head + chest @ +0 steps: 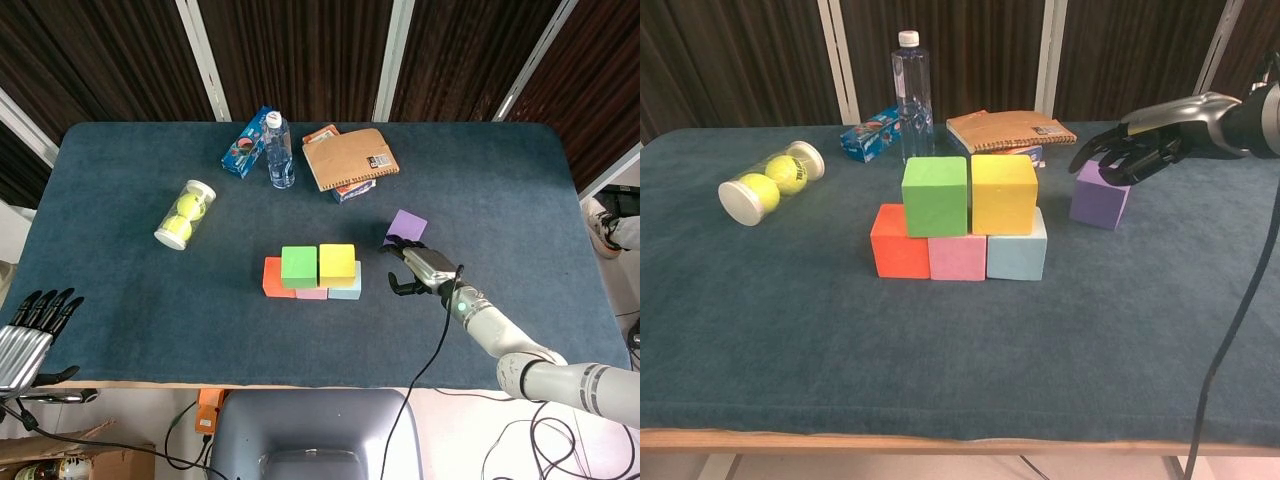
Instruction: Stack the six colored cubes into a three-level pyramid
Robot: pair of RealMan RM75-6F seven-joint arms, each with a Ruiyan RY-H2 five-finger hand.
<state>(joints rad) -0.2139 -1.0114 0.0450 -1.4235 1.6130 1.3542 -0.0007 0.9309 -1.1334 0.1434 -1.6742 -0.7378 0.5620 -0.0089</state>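
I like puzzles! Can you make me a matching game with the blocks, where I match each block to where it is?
Things:
1. green block
2. orange block
3. purple block
4. light blue block

Places:
A. bottom row, left end
B. alone on the table, under the right hand
C. bottom row, right end, under the yellow block
D. second row, left side

Pairs: 1-D, 2-A, 3-B, 4-C
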